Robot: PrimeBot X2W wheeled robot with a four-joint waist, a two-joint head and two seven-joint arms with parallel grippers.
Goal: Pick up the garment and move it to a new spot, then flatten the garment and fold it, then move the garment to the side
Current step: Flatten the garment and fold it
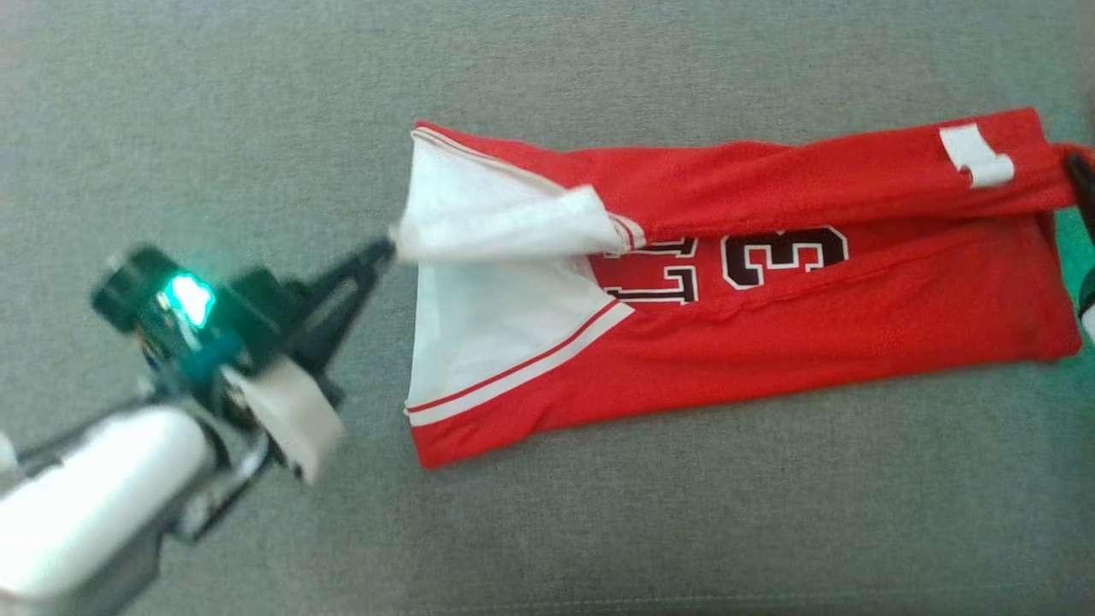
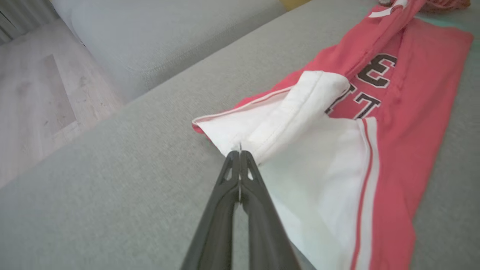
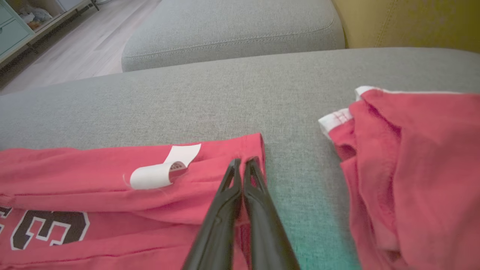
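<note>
Counting first, I had two grippers at work and one garment (image 1: pixel 770 359) between them: a red jersey with a white side panel and one dark digit, a 3, beside dark lettering. It lay stretched flat across the grey sofa cushion (image 1: pixel 257 128), its upper edge folded over along its length. My left gripper (image 1: pixel 385 250) was pinched tight on the white edge at the jersey's left end, the cloth lifted a little there. My right gripper (image 1: pixel 1080 180) was closed on the red hem at the opposite end, near the single white label (image 1: pixel 975 154), which curled up off the fabric. One more bunched red cloth (image 3: pixel 412 168) sat on the same cushion, apart from the jersey on my right. Beyond lay a second grey cushion (image 3: pixel 232 30), a yellow backrest (image 3: pixel 412 22), pale wood floor (image 2: pixel 37 93) and one teal cabinet (image 3: pixel 11 33).
</note>
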